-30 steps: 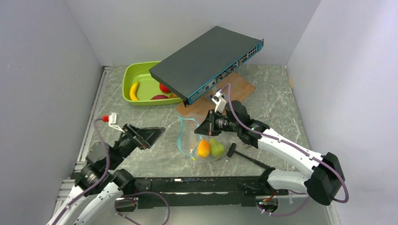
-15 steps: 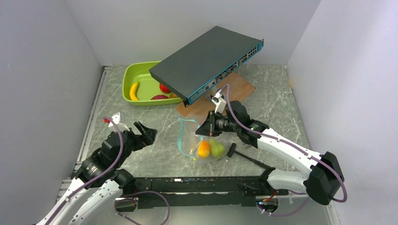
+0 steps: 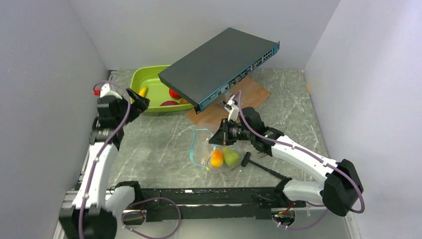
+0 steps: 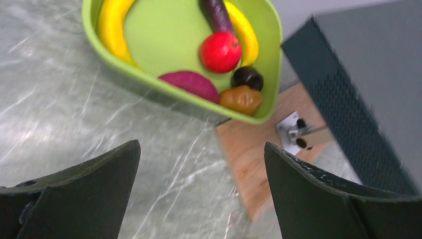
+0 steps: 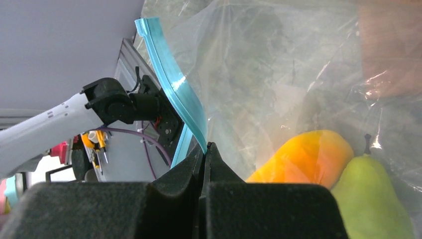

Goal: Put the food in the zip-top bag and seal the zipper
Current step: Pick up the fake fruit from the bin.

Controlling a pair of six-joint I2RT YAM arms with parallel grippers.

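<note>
Zipper (image 5: 172,89) lies pinched between the tips of the right fingers (image 5: 179,173).

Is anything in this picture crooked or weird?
Yes. The flat dark grey metal equipment box sits slanted at the back, seemingly propped up above the brown wooden board, with one corner overhanging the lime-green plastic tray, so it looks askew.

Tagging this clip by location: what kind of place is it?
Probably a robotics lab test cell: plain walls box in a marbled tabletop, a left arm and right arm stand bolted at its near edge, and the food in the lime-green tray looks toy.
</note>
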